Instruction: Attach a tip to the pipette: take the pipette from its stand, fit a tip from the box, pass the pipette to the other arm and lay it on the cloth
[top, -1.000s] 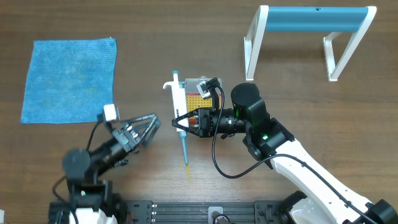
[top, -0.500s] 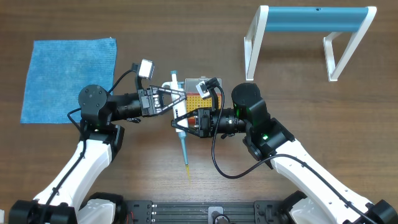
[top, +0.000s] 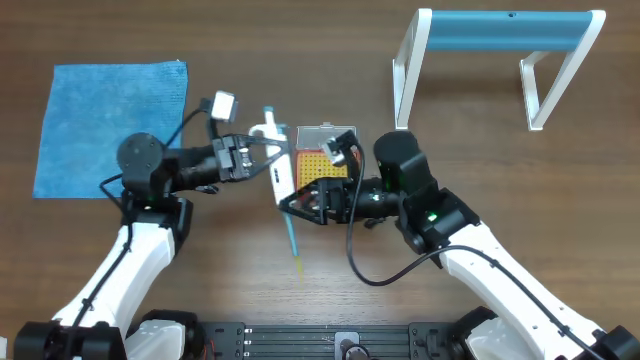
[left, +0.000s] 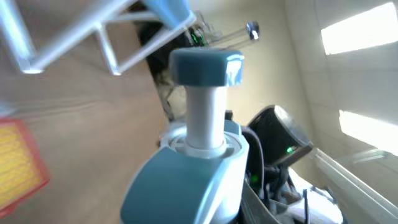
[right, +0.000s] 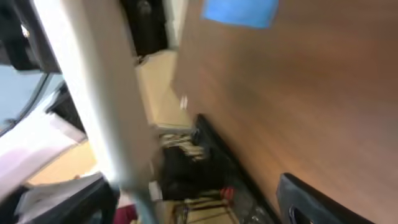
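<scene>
Above the surface, we see the tipped pipette mid-handover: left pincer clasps its top, right pincer opens to let it go; cloth placement remains.

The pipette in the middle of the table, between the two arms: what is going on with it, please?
This looks like the handover. The white and blue pipette, a yellow tip already on its lower end, is between the two arms, beside the orange tip box. The left gripper is at its upper end, the right gripper at its body lower down; the left one grips it and the right one is letting go. It is not yet on the blue cloth at the left.
</scene>
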